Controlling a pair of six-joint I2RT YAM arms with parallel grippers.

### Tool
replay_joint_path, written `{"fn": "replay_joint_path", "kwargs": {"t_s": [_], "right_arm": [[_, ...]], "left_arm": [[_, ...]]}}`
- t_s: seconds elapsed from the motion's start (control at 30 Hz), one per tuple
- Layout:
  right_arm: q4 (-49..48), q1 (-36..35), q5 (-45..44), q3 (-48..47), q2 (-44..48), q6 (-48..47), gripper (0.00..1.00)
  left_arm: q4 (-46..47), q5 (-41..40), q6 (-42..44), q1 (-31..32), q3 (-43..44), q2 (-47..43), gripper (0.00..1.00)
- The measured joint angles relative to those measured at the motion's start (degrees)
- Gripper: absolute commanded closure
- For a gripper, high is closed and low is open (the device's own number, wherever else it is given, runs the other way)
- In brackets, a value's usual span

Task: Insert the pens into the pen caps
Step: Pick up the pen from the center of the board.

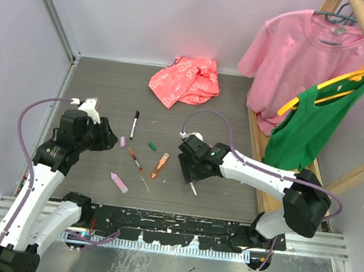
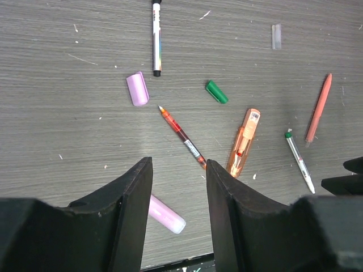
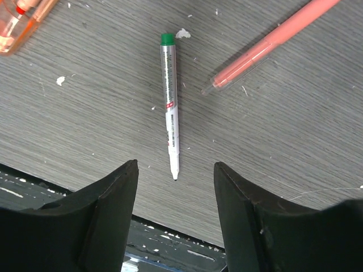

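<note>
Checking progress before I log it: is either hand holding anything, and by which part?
Nothing is held. The left hand and right hand are both open above the table, empty.

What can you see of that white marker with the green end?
The white marker is a slim plastic stick with a green end, small print and a red mark on its barrel, and a bare pointed tip. It lies flat and uncapped on the grey table, touching nothing, just ahead of the right gripper, whose jaws stand apart.

White marker (image 3: 169,110), salmon pen (image 3: 271,46), pincer (image 3: 176,218) apart
</note>
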State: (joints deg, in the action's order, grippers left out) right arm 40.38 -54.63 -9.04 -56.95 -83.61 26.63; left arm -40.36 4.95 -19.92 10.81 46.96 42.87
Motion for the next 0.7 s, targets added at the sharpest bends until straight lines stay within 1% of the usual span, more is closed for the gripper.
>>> {"fn": "replay_joint_path", "kwargs": {"t_s": [0.33,0.43,0.7], "right_arm": [[-4.1,0.9,2.5,2.3,-4.3,-0.5,0.49],[-5.8,1.1,3.0,3.2,-5.5,-0.9,0.53],[-7.8,1.1,3.2,6.1,-6.4,-0.9,0.59]], "left_arm": [[-0.2,2.3,0.0,0.3,-0.5,0.0,0.57],[-0.2,2.8,0.0,0.3,-0.5,0.0,0.57],[-0.1,3.7,0.0,0.3,-0.7,-0.3,0.56]]}}
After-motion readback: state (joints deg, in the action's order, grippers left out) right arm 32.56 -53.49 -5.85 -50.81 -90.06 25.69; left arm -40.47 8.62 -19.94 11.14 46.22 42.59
